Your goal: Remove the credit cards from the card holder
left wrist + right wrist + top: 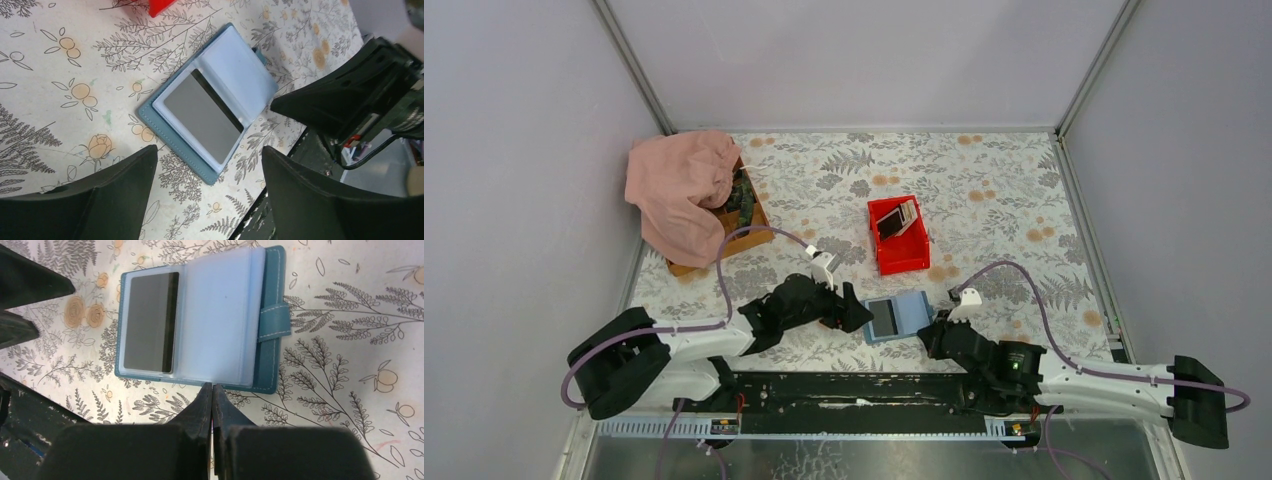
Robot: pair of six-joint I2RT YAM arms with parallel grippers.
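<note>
Now the wallet (897, 317) lies open and flat on the table (994, 190) near its front edge, between both grippers; one dark card (150, 322) sits in its left sleeve; the left gripper (862, 316) gapes empty just beside it; the right gripper (212, 390) is closed on nothing, tips at the wallet's edge; more cards (896, 220) lie in the red bin (902, 262) behind.

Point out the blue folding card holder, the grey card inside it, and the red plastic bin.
Blue folding card holder (274, 322), right wrist view, on its strap.
Dark grey rectangular card (145, 322), right wrist view, middle of its face.
Red plastic bin (904, 258), top external view, its bare near floor.
</note>
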